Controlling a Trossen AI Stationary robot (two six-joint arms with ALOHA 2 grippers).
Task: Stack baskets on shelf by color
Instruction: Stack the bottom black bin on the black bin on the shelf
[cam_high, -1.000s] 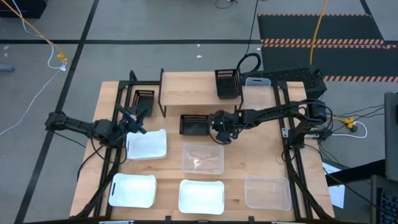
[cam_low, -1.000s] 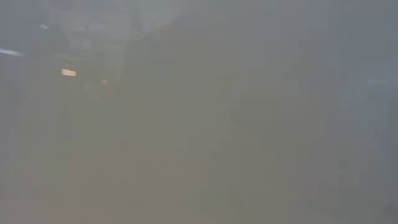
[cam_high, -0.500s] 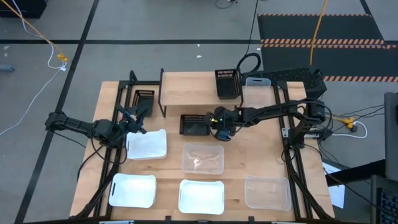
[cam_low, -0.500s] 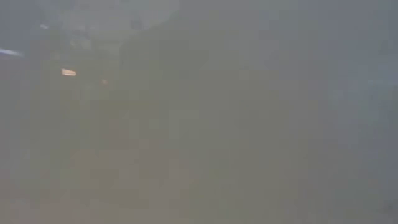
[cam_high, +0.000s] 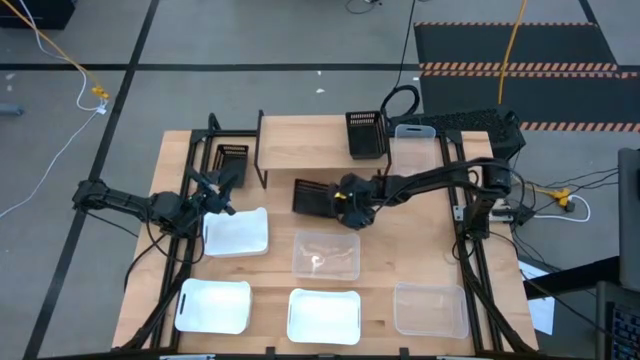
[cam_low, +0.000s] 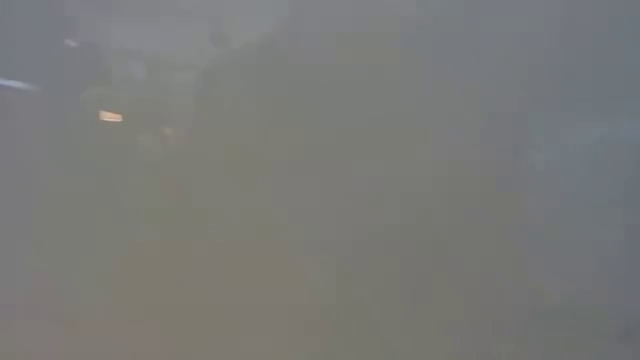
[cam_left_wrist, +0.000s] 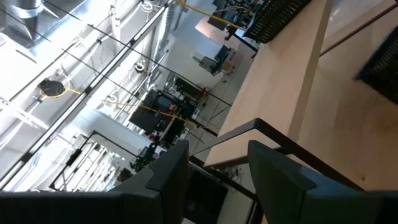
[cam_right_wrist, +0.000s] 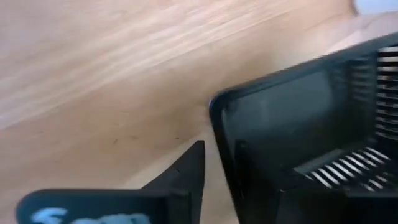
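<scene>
The shelf (cam_high: 320, 140) stands at the table's far middle, with one black basket (cam_high: 366, 134) on its right end. Another black basket (cam_high: 232, 160) stands by its left legs. A third black basket (cam_high: 313, 197) lies on the table in front of the shelf, and my right gripper (cam_high: 347, 203) (cam_right_wrist: 239, 177) is closing on its right end. My left gripper (cam_high: 218, 186) (cam_left_wrist: 217, 174) waits open at the table's left, pointing level. White baskets (cam_high: 236, 231) (cam_high: 213, 305) (cam_high: 323, 315) and clear baskets (cam_high: 326, 254) (cam_high: 430, 308) (cam_high: 415, 135) rest on the table. My right gripper has the black basket's right end wall (cam_right_wrist: 225, 155) between its fingers, one finger (cam_right_wrist: 189, 171) outside the wall and the other inside the basket. The fingers slant down from the table's right. The basket sits slightly askew on the table in front of the shelf.
The arms' black frames (cam_high: 190, 170) (cam_high: 462, 200) run along the table's left and right sides. Bare wood lies between the shelf and the rows of baskets. The low view is fogged over.
My right gripper has sunk and gone a little toward the table's left, onto the black basket's right end. The basket has turned slightly on the table.
</scene>
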